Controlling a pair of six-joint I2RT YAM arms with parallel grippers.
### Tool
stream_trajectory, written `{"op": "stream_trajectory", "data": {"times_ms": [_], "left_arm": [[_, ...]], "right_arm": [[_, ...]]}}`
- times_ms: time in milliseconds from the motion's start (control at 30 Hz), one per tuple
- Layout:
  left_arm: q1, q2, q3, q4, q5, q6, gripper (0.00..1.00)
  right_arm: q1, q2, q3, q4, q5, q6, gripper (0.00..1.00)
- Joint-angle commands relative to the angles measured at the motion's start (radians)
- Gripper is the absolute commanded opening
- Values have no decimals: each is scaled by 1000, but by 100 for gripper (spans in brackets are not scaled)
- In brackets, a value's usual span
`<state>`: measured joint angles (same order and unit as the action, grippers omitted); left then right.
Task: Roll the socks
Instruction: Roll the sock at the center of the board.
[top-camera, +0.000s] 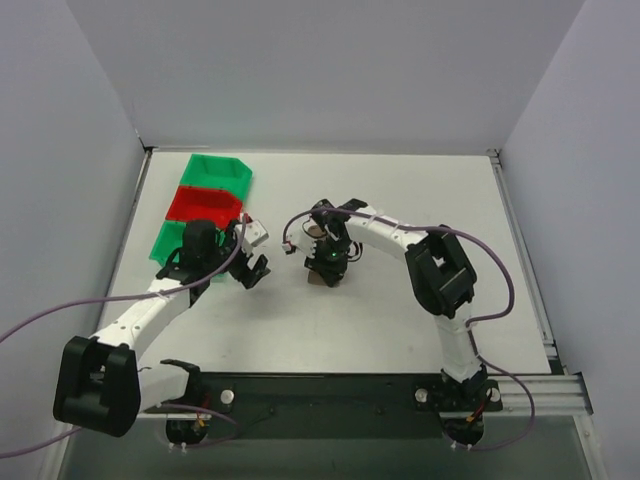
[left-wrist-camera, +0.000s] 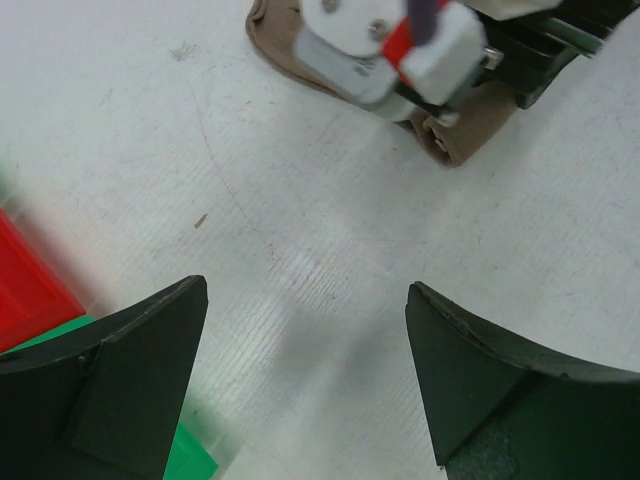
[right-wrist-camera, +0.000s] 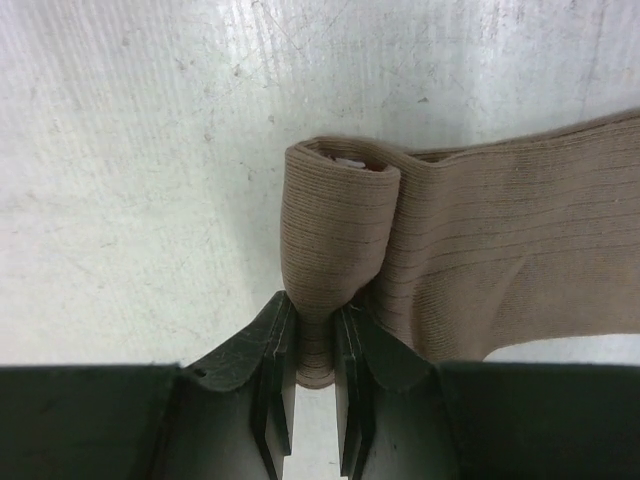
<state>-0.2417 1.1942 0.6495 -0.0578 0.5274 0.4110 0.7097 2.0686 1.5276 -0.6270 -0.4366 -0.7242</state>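
Observation:
A tan-brown knit sock (right-wrist-camera: 480, 260) lies on the white table, mostly hidden under the right arm in the top view (top-camera: 318, 279). My right gripper (right-wrist-camera: 316, 335) is shut on its folded-over end, which stands up as a small roll (right-wrist-camera: 335, 230). The sock's maroon cuff is hidden. My left gripper (left-wrist-camera: 305, 340) is open and empty, hovering over bare table left of the sock (left-wrist-camera: 470, 135); in the top view it (top-camera: 252, 268) sits beside the bins.
Three small bins stand in a column at the left: green (top-camera: 217, 172), red (top-camera: 205, 204), and green (top-camera: 166, 245) partly under my left arm. The red bin's corner (left-wrist-camera: 25, 290) and green bin's edge (left-wrist-camera: 195, 460) show by my left fingers.

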Motion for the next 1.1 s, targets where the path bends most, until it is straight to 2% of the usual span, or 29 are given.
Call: {"op": "stream_trajectory", "data": {"times_ms": [0,167,200,233,700,1067], "left_arm": [[-82,-36,-16,84,-29,109,91],[-228,-21,-39,122,-171,173,92],[-244,-13,-36,124,-191,187,97],[-273,4,-28,127,-204,189,97],[-456,111,2,182,-346,281,97],[-544,208,19,219,-374,292,97]], "right_arm": [[-32,93,92,-226,-142,48,0],[-56,159,183,-296,-185,55,0],[-58,166,190,-300,-191,58,0],[-59,174,206,-321,-203,54,0],[-85,277,319,-408,-297,86,0],[-107,303,335,-418,-375,100,0]]}}
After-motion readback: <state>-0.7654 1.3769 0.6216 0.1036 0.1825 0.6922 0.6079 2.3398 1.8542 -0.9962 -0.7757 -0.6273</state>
